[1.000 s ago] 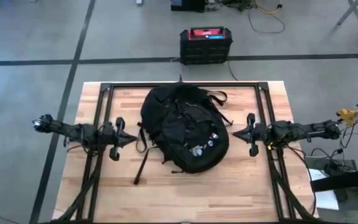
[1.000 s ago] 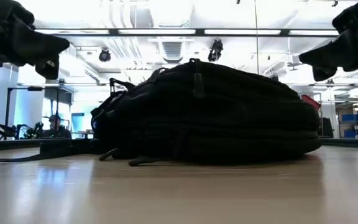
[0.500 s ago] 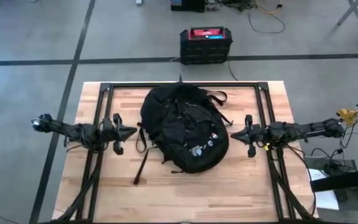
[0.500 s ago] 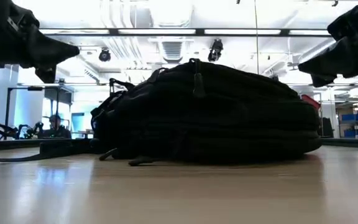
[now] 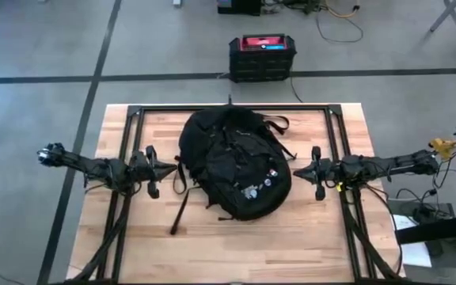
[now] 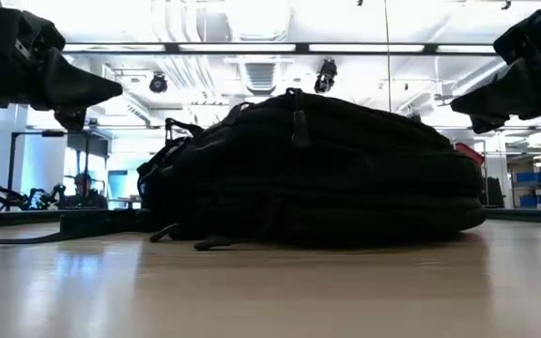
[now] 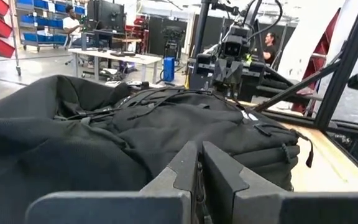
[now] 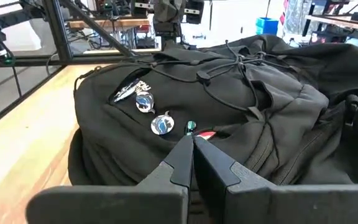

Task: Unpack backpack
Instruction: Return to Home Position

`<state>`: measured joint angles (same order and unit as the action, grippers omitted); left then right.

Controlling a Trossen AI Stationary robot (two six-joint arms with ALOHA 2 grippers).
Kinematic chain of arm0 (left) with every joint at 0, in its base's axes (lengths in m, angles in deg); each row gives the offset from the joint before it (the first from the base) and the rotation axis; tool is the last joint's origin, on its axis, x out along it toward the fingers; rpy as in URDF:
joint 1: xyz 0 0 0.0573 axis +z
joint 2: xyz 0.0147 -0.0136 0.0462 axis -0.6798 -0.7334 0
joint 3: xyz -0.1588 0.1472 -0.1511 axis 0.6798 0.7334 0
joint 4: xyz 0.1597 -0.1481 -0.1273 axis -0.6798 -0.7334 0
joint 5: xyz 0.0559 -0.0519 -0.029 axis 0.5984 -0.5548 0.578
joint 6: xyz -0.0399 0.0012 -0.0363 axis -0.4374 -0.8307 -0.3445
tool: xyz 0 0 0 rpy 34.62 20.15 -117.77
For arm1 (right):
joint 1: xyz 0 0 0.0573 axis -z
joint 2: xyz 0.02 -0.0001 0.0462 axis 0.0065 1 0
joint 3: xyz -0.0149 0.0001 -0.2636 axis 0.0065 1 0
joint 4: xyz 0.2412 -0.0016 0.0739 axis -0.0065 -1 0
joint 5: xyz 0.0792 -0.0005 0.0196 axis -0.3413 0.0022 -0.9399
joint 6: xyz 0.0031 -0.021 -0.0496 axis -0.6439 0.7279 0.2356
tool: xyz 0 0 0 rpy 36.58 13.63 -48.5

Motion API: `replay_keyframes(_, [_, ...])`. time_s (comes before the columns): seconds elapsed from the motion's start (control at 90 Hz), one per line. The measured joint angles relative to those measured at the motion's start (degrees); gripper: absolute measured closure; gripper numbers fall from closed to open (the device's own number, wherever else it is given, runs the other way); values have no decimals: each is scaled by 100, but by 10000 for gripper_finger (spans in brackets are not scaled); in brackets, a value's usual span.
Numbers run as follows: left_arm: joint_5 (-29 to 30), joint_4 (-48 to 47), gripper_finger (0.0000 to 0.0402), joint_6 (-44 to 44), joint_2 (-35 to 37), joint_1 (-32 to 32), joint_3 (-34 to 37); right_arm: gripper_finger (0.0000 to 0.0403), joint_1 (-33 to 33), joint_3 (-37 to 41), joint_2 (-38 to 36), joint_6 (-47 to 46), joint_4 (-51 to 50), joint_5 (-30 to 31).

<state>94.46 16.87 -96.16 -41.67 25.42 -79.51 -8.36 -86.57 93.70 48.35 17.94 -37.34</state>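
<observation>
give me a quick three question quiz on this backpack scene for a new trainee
1. True or false: the backpack lies on the table between the left hand and the right hand.
2. Pick one. The left hand is: A wide open; B shut, holding nothing; C shut on the backpack.
3. Fill in the blank: the black box with red top stands on the ____, beyond the table's far edge.

Key: 1 true; 2 B; 3 floor.
</observation>
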Motion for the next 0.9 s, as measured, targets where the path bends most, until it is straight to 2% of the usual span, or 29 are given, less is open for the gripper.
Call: replay_keyframes(0.9, [2, -1, 395, 2, -923, 0, 2, 403, 1, 0, 0, 1, 0, 0])
